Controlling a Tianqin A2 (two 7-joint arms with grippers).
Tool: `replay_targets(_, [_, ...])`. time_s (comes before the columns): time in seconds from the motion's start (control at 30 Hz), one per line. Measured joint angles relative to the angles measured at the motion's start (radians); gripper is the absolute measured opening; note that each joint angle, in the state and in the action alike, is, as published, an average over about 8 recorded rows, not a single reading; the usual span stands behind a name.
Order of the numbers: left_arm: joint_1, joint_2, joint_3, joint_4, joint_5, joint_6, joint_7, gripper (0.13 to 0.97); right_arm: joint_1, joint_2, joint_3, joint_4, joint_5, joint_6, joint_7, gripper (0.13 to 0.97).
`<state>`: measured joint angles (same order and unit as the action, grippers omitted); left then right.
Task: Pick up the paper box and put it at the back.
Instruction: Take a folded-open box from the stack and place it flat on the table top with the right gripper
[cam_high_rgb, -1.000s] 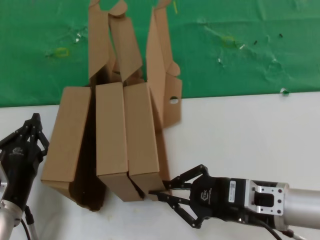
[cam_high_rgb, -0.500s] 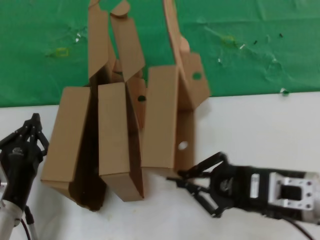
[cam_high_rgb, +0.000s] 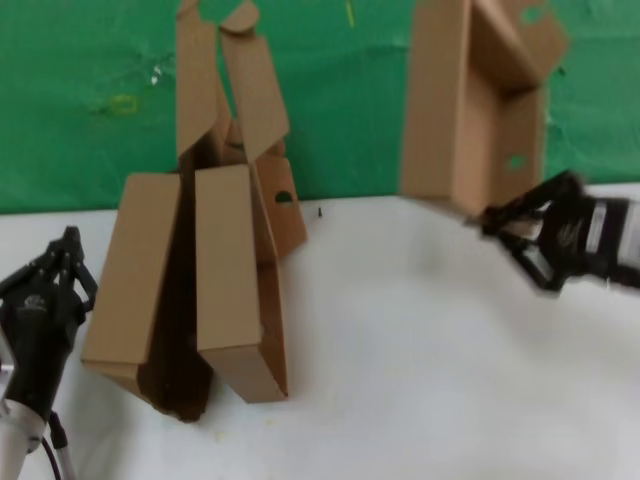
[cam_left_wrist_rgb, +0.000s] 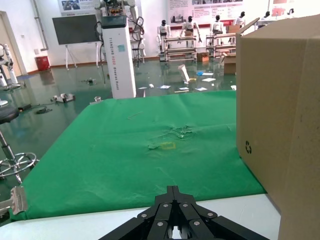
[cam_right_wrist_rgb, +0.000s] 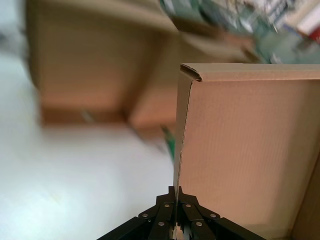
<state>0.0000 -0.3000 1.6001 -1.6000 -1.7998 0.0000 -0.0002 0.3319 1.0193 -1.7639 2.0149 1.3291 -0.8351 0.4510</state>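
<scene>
Hanging in the upper right of the frame, the paper box (cam_high_rgb: 470, 110) is lifted over the green cloth (cam_high_rgb: 90, 60), gripped by its lower wall edge in the right tool (cam_high_rgb: 510, 228). It looks light but thin and bendable, with a loose lid, so a hold on one stiff wall suits it. The left tool (cam_high_rgb: 62, 255), clenched on nothing, waits at lower left beside two other cardboard boxes (cam_high_rgb: 190, 270) on the white surface (cam_high_rgb: 420, 380).

Item one: my right gripper (cam_right_wrist_rgb: 176, 220), black fingers pinched together on the thin edge of the plain brown corrugated cardboard paper box (cam_right_wrist_rgb: 245, 150), its panel filling my four o'clock. Item two: blurred brown cardboard boxes (cam_right_wrist_rgb: 100, 65), eleven o'clock, on white tabletop (cam_right_wrist_rgb: 75, 185).
</scene>
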Motion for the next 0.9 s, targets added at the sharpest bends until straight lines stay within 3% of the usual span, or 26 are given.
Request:
replay_targets(0.17, [0.000, 0.000, 0.000, 0.000, 0.000, 0.000, 0.000, 0.143, 0.184, -0.055, -0.095, -0.097, -0.216, -0.102, 0.107, 0.149])
replay_targets(0.37, [0.000, 0.000, 0.000, 0.000, 0.000, 0.000, -0.001, 0.143, 0.378, -0.210, -0.225, -0.275, -0.471, -0.219, 0.154, 0.149])
replay_targets(0.63, [0.000, 0.000, 0.000, 0.000, 0.000, 0.000, 0.000, 0.143, 0.563, -0.476, -0.348, -0.602, -0.753, -0.235, 0.097, 0.149])
replay_targets(0.9, [0.000, 0.000, 0.000, 0.000, 0.000, 0.000, 0.000, 0.143, 0.652, -0.665, -0.413, -0.827, -0.895, -0.184, 0.021, 0.149])
